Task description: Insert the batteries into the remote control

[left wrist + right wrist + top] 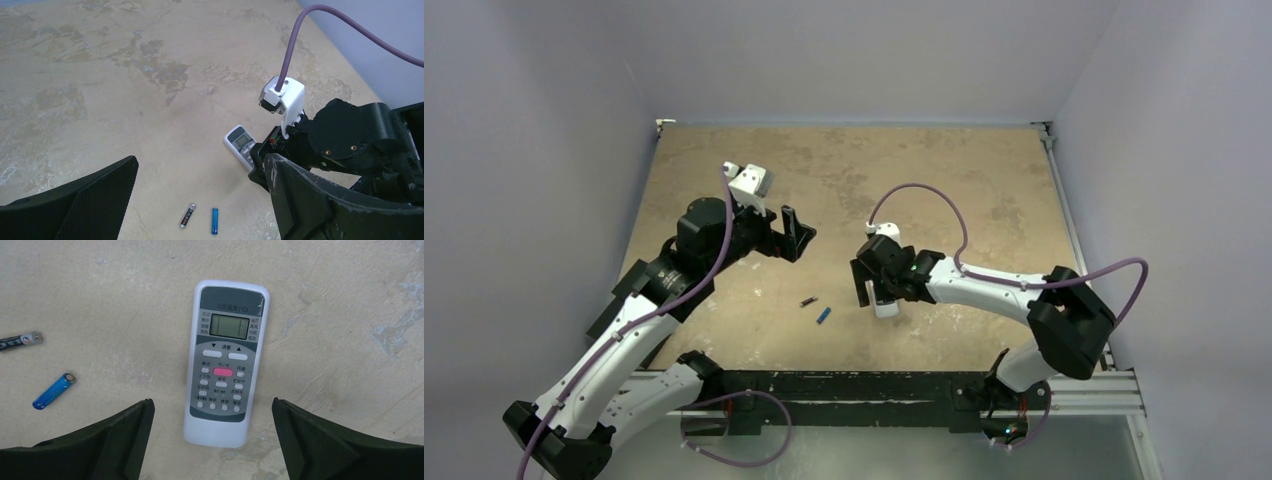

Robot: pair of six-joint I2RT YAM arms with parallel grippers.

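- Top view: the remote control [885, 303] lay face up on the bench [964, 180], with the black battery [808, 301] and blue battery [824, 316] just left of it.
- Left wrist: left fingers [100, 200] gaped wide, holding nothing.
- Right wrist: right fingers [120, 440] were spread wide on either side of the remote's lower end. It likely needed flipping first, so grip the long sides squarely.

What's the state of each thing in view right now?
remote control: face up, flat on table, not held
black battery: loose on table, not loaded
blue battery: loose on table, not loaded
left gripper: jaws open, empty
right gripper: jaws open, empty, over the remote control
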